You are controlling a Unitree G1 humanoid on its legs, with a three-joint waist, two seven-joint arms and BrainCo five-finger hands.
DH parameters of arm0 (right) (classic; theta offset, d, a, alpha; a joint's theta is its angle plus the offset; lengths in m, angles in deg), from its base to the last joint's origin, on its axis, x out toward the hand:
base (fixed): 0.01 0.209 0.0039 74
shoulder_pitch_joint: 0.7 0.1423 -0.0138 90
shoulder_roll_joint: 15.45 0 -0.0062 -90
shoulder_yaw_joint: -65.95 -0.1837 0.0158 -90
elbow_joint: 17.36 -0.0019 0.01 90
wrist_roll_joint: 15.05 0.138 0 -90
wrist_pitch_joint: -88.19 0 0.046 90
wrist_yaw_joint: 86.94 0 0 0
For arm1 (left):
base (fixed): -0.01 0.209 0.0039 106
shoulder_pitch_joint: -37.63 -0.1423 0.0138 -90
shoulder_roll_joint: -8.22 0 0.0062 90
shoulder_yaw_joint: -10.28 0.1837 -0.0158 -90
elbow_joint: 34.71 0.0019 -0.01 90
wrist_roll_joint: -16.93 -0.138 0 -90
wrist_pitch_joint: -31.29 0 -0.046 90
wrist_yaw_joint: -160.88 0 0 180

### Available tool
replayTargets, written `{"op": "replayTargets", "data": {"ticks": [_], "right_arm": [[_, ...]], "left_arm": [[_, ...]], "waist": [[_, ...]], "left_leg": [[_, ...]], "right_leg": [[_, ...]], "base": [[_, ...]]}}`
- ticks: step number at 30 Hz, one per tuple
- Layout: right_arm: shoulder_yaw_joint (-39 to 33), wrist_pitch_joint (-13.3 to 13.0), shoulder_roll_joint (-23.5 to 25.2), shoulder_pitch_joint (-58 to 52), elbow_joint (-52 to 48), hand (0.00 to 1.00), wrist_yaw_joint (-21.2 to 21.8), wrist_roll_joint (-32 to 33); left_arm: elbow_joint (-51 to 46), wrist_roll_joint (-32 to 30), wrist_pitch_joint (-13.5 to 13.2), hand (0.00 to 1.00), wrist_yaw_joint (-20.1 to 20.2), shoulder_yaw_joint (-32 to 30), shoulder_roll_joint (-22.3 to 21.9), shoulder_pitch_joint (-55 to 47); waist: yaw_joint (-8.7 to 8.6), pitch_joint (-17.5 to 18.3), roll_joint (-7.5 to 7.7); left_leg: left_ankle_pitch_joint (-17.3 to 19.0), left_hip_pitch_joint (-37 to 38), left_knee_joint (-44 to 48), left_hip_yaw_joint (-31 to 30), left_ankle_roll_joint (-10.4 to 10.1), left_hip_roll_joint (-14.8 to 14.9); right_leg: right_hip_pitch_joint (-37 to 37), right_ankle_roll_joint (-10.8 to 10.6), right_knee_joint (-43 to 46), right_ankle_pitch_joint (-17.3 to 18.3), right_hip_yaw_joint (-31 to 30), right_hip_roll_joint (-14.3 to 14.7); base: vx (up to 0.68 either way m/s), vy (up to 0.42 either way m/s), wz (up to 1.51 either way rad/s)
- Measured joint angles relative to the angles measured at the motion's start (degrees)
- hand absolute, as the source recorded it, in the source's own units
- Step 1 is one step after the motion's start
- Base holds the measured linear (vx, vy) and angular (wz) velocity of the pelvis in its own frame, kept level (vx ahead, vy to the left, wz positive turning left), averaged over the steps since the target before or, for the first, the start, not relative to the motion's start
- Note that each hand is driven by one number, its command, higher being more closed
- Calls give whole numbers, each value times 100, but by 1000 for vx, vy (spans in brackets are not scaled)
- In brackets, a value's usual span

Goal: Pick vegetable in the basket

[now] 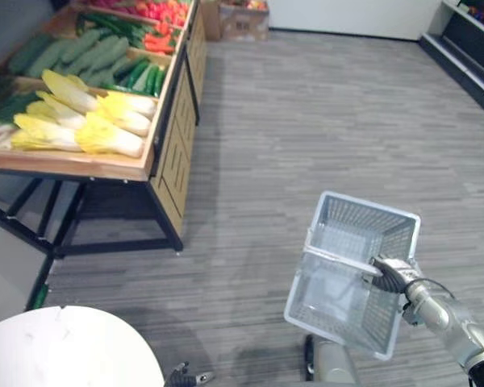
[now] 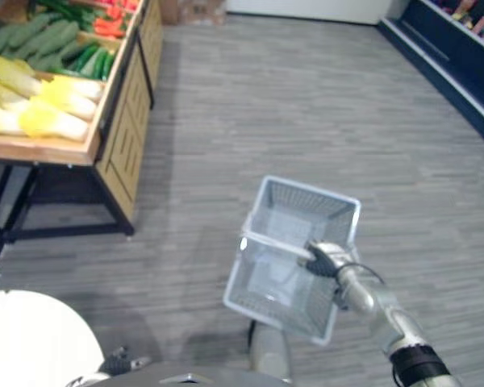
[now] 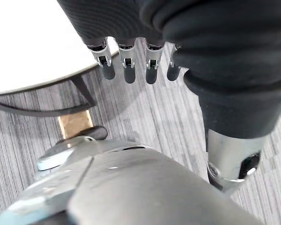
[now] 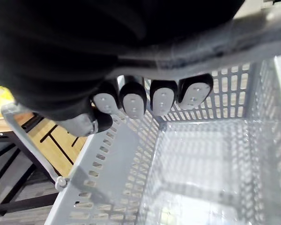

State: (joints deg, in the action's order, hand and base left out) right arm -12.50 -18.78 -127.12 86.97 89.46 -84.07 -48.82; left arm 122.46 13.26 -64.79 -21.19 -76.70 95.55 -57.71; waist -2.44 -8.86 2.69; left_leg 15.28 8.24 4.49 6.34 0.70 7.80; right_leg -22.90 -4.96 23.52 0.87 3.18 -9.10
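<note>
Right hand (image 1: pixel 390 272): lower right of the frame, fingers curled round the handle (image 1: pixel 339 258) of a grey mesh basket (image 1: pixel 363 208) held above the floor (image 1: pixel 290 121).
Left hand (image 3: pixel 129 72): fingers loosely straight, nothing in its grasp, beside a round white table (image 1: pixel 64 347) at lower left.
Vegetables: pale yellow cabbages (image 1: pixel 97 121), green cucumbers (image 1: pixel 89 56), red and orange produce (image 1: pixel 157 32). All lie on a wooden stand (image 1: pixel 173 153) at upper left, well apart from the basket.
Floor: grey striped planks.
Dark shelving (image 1: pixel 468 48) at upper right.
Cardboard box (image 1: pixel 244 20) at top edge.
</note>
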Motion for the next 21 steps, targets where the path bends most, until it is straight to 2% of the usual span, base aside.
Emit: {"op": "replayTargets", "data": {"ticks": [2, 3, 4, 5, 6, 7, 9, 10, 11, 12, 13, 14, 15, 17, 19, 21], "right_arm": [[-64, 13, 1, -1, 21, 100, -24, 0], [-93, 14, 4, -2, 20, 100, -25, 0], [-187, 41, 2, -9, 31, 100, -23, -2], [-432, 89, 32, -6, 36, 100, -51, 0], [-546, 140, 54, 9, 34, 100, -67, -1], [-619, 187, -7, 49, 44, 100, -28, -1], [-607, 187, -16, 37, 45, 100, 14, -2], [-597, 190, -19, -21, 47, 100, 26, -3], [-590, 191, -43, -86, 46, 100, 33, -6], [-585, 190, -72, -132, 43, 100, 35, -5], [-562, 197, -143, -168, 39, 100, 32, -3], [-532, 205, -197, -181, 37, 100, 26, -4], [-489, 217, -211, -185, 37, 100, 18, -9], [-439, 221, -244, -229, 25, 100, 18, -23], [-432, 233, -237, -295, 29, 100, 19, -23], [-432, 234, -239, -443, 32, 100, 18, -22]], "left_arm": [[-6, -131, 2, 0, -1, -39, -17, 102], [-7, -160, 2, 0, -2, -82, -17, 118], [-3, -169, 9, 0, -10, -169, -57, 132], [-6, -169, -8, 0, -2, -240, -195, 154], [-11, -170, -38, 0, -2, -264, -227, 164], [-6, -176, -92, 0, -10, -359, -310, 163], [25, -179, -73, 0, -14, -470, -360, 144], [11, -180, -72, 0, -12, -504, -397, 80], [4, -178, -66, 0, -17, -520, -443, 42], [2, -177, -49, 0, -15, -517, -469, 28], [-34, -164, -32, 0, -3, -554, -429, 7], [-135, -161, -29, 0, -18, -573, -424, 9], [-247, -161, -48, 0, -41, -569, -455, 11], [-325, -147, -66, 0, -106, -566, -448, 11], [-336, -148, -84, 0, -142, -563, -449, 9], [-334, -157, -82, 0, -152, -547, -452, -22]], "waist": [[-77, -13, 22], [-82, -17, 34], [-129, -36, 7], [-189, 19, -361], [-201, 64, -440], [-146, 89, -567], [-46, 89, -578], [-46, 87, -566], [-42, 56, -507], [-22, 29, -426], [32, 2, -380], [121, -5, -366], [177, -24, -335], [282, -32, -318], [297, -36, -325], [322, -39, -323]], "left_leg": [[119, 176, -146, -105, -187, 4], [179, 266, -169, -135, -255, 3], [379, 448, -218, -232, -380, 124], [372, 456, -61, -413, -519, 417], [291, 342, 173, -550, -626, 504], [85, 117, 727, -759, -635, 623], [-626, -277, 1668, -906, -601, 683], [-1346, -508, 2230, -1033, -573, 704], [-2312, -670, 2728, -1091, -555, 698], [-2838, -782, 3034, -1092, -499, 704], [-2887, -1100, 3926, -886, -526, 821], [-2508, -1385, 4537, -597, -456, 864], [-1881, -1718, 5079, -152, -351, 853], [-1444, -2093, 5085, 301, -196, 719], [-1220, -2423, 4720, 737, -206, 614], [-1138, -2642, 3445, 1616, -234, 292]], "right_leg": [[61, -294, -1961, -244, -56, -71], [89, -299, -2174, -245, -53, -91], [126, -298, -2084, -651, -56, -65], [-44, -339, -1461, -755, 87, 142], [-172, -325, -1136, -759, 107, 179], [-275, -26, -708, -494, 226, 273], [-96, 178, -467, -188, 316, 350], [201, 276, -450, 41, 450, 364], [568, 354, -484, 238, 576, 343], [783, 394, -549, 330, 619, 322], [1197, 460, -762, 428, 677, 334], [1498, 497, -960, 451, 679, 349], [2034, 532, -1328, 479, 717, 328], [2491, 497, -1577, 636, 805, 282], [2737, 465, -1661, 756, 949, 263], [3053, 341, -1751, 993, 1152, 203]], "base": [[442, -200, 26], [500, -280, 37], [530, -314, 59], [525, -321, 66], [536, -350, 45], [534, -363, 15], [576, -350, 10], [610, -317, 29], [607, -311, 36], [564, -284, 34], [521, -264, 20], [656, -324, 21], [504, -243, 12], [357, -126, 18], [242, -35, 28], [276, 47, 38]]}}
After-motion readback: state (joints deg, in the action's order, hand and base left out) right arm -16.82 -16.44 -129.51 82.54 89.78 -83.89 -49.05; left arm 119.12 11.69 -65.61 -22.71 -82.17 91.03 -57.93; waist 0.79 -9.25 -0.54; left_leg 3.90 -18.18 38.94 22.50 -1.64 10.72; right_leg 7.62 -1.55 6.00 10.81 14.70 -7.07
